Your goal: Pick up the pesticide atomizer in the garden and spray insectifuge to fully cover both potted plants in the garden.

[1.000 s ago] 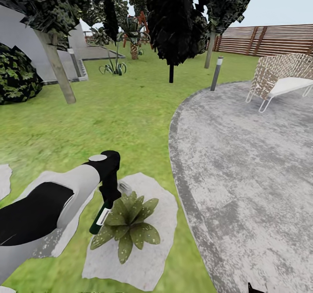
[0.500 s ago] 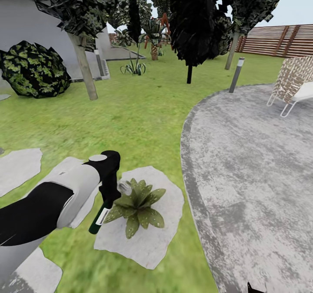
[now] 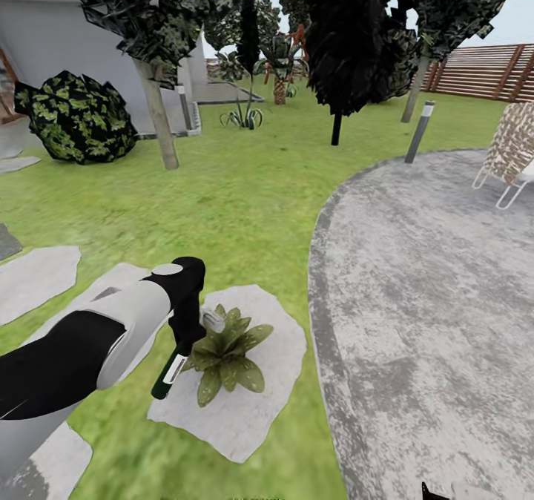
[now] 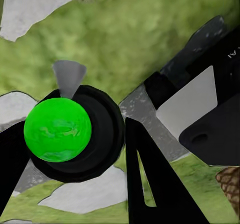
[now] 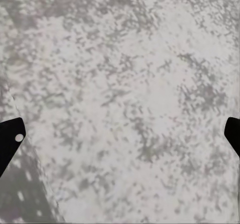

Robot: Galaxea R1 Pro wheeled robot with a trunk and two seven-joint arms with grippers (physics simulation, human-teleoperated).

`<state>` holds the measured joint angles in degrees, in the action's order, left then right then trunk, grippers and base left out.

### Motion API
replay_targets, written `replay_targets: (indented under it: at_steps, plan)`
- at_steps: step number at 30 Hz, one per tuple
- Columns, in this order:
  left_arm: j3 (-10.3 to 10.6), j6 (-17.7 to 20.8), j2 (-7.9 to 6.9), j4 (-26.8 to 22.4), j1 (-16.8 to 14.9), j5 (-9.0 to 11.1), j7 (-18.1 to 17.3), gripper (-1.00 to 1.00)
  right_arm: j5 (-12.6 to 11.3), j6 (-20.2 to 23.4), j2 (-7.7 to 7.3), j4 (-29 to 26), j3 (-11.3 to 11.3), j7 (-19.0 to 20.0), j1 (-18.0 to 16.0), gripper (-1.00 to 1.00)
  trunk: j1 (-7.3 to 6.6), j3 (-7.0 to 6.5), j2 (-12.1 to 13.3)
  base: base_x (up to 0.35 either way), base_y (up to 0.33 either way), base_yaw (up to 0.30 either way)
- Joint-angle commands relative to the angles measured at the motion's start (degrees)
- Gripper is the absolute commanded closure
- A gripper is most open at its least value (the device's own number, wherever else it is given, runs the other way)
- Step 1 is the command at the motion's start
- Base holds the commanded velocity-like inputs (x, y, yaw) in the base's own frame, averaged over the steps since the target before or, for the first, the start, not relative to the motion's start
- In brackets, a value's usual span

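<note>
From the head camera, the left gripper (image 3: 185,331) sits low at the left of the frame, pinching the pesticide atomizer (image 3: 167,376), which slants down beside a potted plant (image 3: 226,352) on a pale stepping stone (image 3: 252,411). Lawn (image 3: 237,211) fills the middle; the grey patio (image 3: 430,300) curves along the right, with a lamp post (image 3: 419,130) at its far edge.

Left wrist: the bottle's green end (image 4: 57,129) fills the lower left, dark fingers (image 4: 145,184) closed against it.

Right wrist: speckled patio (image 5: 125,94), with the right gripper's black fingertips (image 5: 9,134) spread to both edges.
</note>
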<state>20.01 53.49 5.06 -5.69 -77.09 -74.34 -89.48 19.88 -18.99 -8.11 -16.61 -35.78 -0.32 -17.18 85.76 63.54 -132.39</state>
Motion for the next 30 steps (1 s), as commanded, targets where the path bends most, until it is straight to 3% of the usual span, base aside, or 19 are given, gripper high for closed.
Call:
replay_targets:
  at_steps: [1,8,21,23,25,28,29,30]
  plan:
    - [0.0,0.6,0.03,0.0,0.0,-0.5,-0.5,1.0,0.6,-0.3,0.02,0.1,-0.4,0.0,0.0,-1.0,-0.02,0.05,0.0,-0.084,-0.308,0.275]
    - [-0.2,1.0,-0.05,0.0,-0.1,-3.8,-0.5,1.0,0.6,-0.2,0.02,0.1,-0.4,0.0,0.0,-1.0,-0.02,0.05,0.0,-0.165,-0.292,0.278]
    - [-0.6,0.5,-0.78,-0.1,0.4,-3.4,-0.5,1.0,0.6,-0.2,0.02,0.1,-0.4,0.0,0.0,-1.0,-0.02,0.05,0.0,-0.231,-0.245,0.278]
    - [-0.7,0.4,-0.86,-2.6,2.9,-3.3,-0.5,1.0,0.6,-0.2,0.02,0.1,-0.4,0.0,0.0,-1.0,-0.02,0.05,0.0,-0.264,-0.214,0.149]
    - [-0.7,0.4,-0.95,-8.3,7.4,-3.3,-0.5,1.0,0.6,-0.2,0.02,0.1,-0.4,0.0,0.0,-1.0,-0.02,0.05,0.0,-0.265,-0.21,0.042]
    - [-0.8,0.3,-1.82,-20.3,16.6,-3.4,-0.5,1.0,0.7,-0.2,0.02,0.1,-0.3,0.0,0.0,-1.0,-0.02,0.01,0.0,-0.265,-0.206,-0.041]
    - [-0.8,0.3,-2.85,-26.8,21.7,-3.3,-0.5,1.0,0.8,-0.2,0.07,0.2,-0.2,0.1,0.0,-1.0,-0.02,-0.04,0.0,-0.265,-0.203,-0.18]
    - [-0.8,0.3,-3.4,-29.0,23.7,-3.3,-0.5,1.0,0.8,-0.2,0.08,0.2,-0.2,0.1,0.0,-1.0,-0.02,-0.09,0.0,-0.264,-0.197,-0.2]
